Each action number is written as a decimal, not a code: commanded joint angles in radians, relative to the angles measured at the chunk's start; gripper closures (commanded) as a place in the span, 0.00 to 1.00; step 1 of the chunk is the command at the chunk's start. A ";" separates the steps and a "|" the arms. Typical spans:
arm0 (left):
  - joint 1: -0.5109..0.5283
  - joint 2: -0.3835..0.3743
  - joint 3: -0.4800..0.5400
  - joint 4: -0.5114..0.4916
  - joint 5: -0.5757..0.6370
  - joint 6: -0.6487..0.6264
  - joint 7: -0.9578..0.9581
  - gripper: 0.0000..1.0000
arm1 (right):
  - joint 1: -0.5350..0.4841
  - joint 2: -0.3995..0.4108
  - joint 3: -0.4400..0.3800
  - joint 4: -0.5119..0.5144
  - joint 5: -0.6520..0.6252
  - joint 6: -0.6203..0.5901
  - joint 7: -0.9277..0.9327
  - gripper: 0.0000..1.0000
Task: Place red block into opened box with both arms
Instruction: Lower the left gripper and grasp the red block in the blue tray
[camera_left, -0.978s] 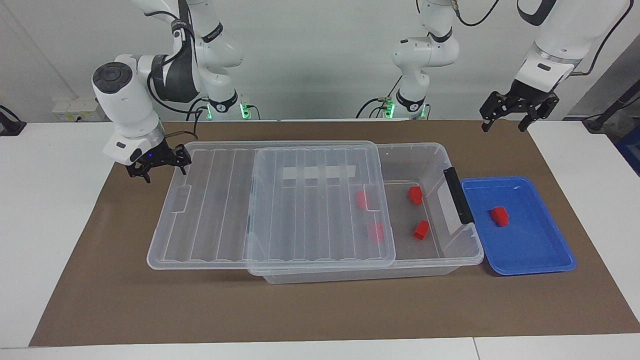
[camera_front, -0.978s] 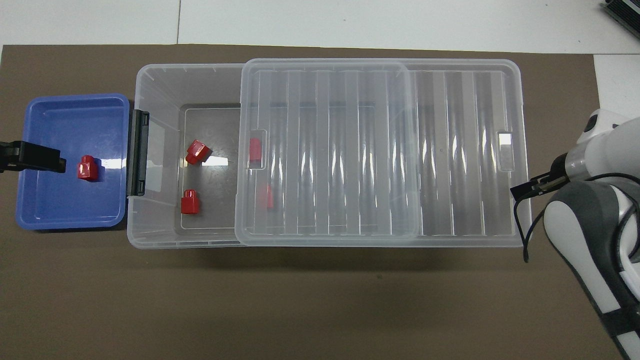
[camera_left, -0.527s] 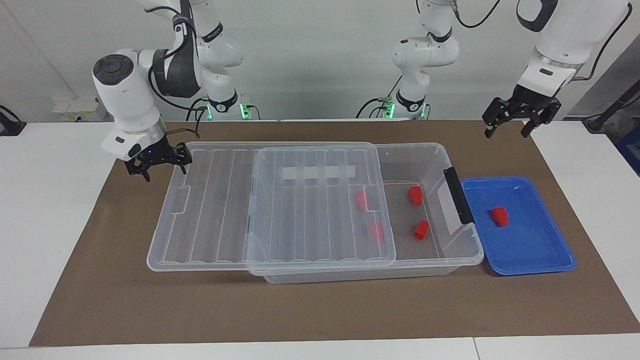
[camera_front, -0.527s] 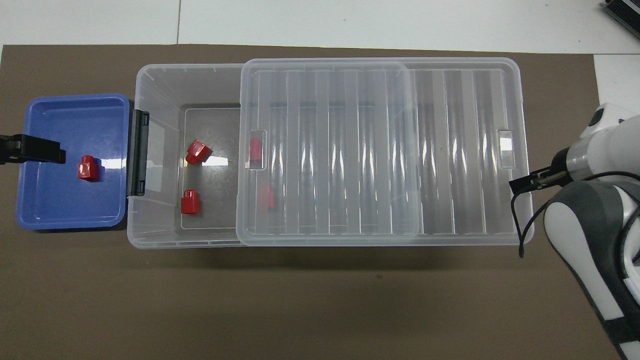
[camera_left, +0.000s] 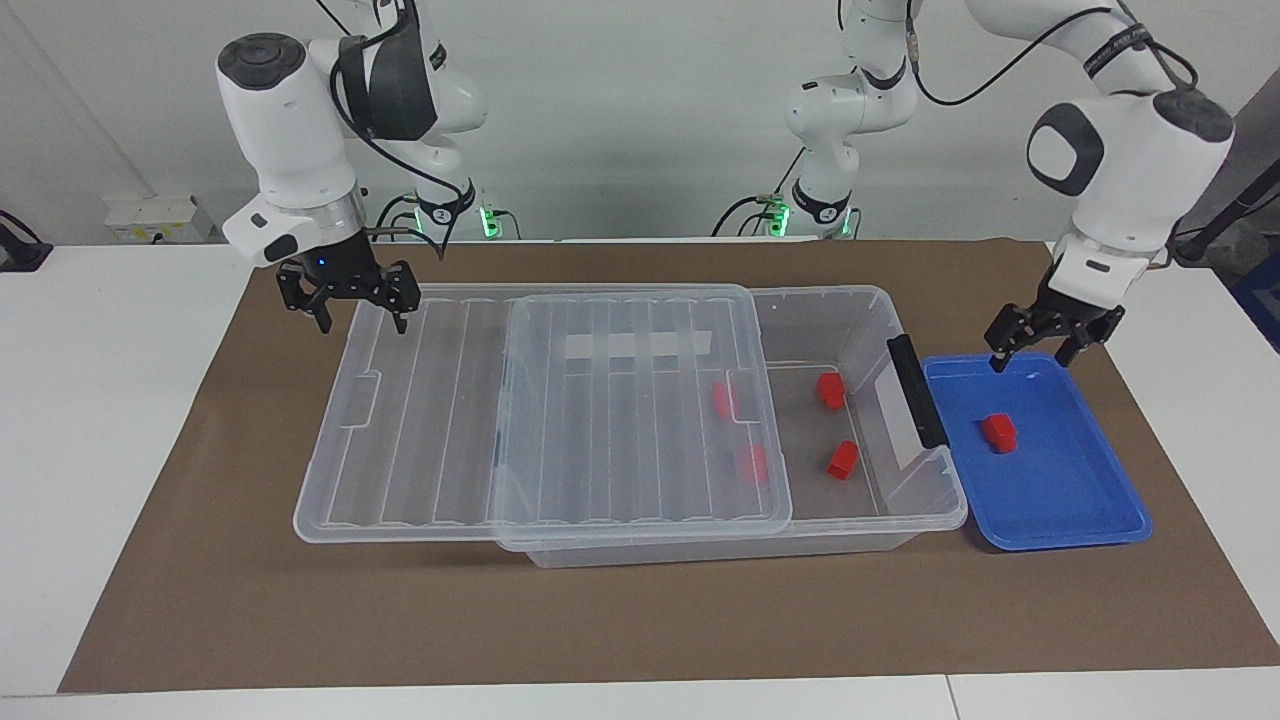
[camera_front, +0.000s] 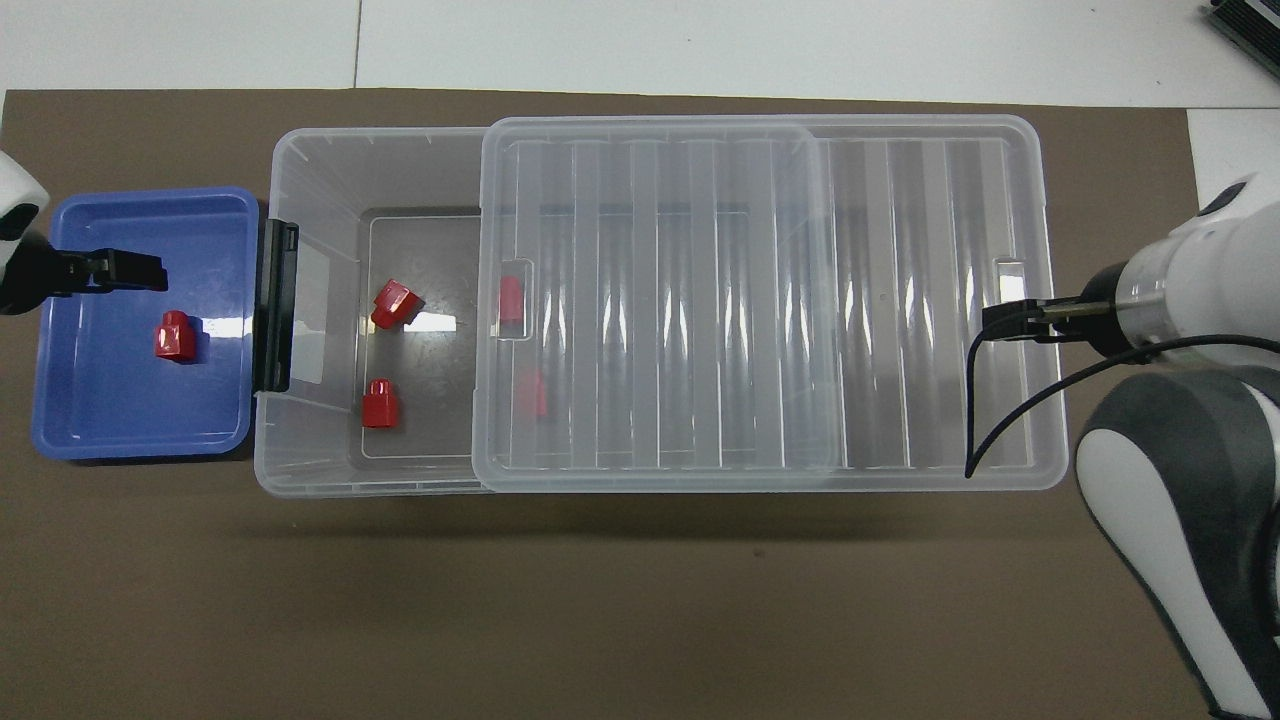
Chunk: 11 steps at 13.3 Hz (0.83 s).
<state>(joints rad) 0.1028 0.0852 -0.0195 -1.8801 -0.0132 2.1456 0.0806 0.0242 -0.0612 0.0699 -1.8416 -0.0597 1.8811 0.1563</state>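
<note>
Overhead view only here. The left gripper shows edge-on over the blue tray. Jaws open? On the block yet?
Observer: The facing view shows the left gripper with its jaws open and empty. It is over the blue tray, apart from the red block.
Operator: And the right one?
Observer: The right gripper hangs over the end of the lid farther from the blue tray, jaws open, holding nothing.
</note>
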 joint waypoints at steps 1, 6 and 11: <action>0.066 0.005 -0.008 -0.176 0.004 0.224 0.050 0.00 | -0.004 0.032 0.004 0.128 0.026 -0.083 0.083 0.00; 0.103 0.094 -0.008 -0.277 0.002 0.379 0.054 0.00 | 0.002 0.043 0.002 0.242 0.034 -0.212 0.111 0.00; 0.109 0.168 -0.007 -0.274 0.004 0.479 0.131 0.00 | -0.015 0.040 -0.007 0.257 0.046 -0.283 0.106 0.00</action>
<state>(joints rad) 0.1962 0.2377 -0.0191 -2.1496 -0.0132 2.5818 0.1676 0.0192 -0.0409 0.0655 -1.6145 -0.0368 1.6370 0.2486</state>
